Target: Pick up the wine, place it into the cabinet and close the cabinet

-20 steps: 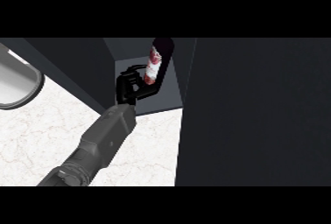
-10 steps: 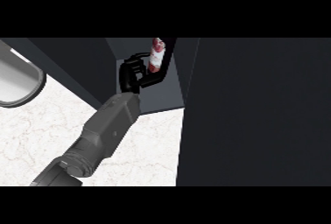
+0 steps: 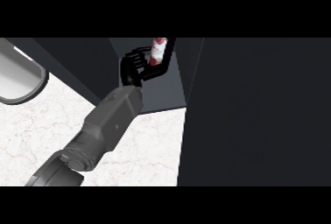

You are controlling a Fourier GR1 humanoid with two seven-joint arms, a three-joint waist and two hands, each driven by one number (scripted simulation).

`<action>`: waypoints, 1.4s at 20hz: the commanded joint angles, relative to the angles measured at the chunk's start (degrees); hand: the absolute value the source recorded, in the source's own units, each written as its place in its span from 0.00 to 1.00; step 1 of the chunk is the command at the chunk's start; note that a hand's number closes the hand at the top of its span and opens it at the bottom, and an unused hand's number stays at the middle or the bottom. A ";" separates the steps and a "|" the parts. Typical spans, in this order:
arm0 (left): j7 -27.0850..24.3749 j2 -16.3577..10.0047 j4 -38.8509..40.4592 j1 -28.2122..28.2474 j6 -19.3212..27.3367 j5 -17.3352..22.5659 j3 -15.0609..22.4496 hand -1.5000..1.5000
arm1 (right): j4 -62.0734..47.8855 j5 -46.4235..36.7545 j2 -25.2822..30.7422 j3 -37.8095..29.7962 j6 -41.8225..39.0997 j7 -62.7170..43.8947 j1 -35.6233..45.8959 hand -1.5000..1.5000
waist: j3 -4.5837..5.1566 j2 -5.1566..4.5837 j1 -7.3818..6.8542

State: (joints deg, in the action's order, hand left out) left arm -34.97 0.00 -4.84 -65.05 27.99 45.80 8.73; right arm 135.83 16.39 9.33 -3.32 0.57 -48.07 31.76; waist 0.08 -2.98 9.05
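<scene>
Left hand (image 3: 134,72): we see its fingers (image 3: 132,59) and thumb curled round the wine;
Wine (image 3: 158,49): between fingers and thumb, its top showing above them; we place it within the open cabinet (image 3: 161,94);
Bench (image 3: 39,127): below the forearm.

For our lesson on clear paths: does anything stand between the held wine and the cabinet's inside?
Nothing visible does. The left hand holds the wine in the cabinet opening; the door stands open beside it.
</scene>
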 commanded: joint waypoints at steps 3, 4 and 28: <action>2.27 -0.77 1.88 -2.38 0.64 -0.07 -0.50 1.00 | 0.39 0.97 0.77 -1.44 -1.12 0.95 -1.23 0.00 | -0.05 -0.17 -0.77; 1.41 -0.86 2.89 -2.41 2.34 -1.54 0.87 1.00 | 0.80 0.92 0.19 -0.62 0.26 -0.58 -0.01 0.00 | 0.01 -0.03 -0.69; 5.28 -7.46 4.80 1.04 10.94 -12.15 10.79 0.00 | 0.26 1.17 0.00 1.06 -1.57 0.44 0.63 0.00 | 0.19 -1.48 0.59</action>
State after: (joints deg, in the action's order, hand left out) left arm -30.72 -5.15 -0.81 -64.97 41.94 34.17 19.11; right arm 135.75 16.76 9.38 -2.53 -0.75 -47.46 32.59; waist 0.08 -4.11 9.96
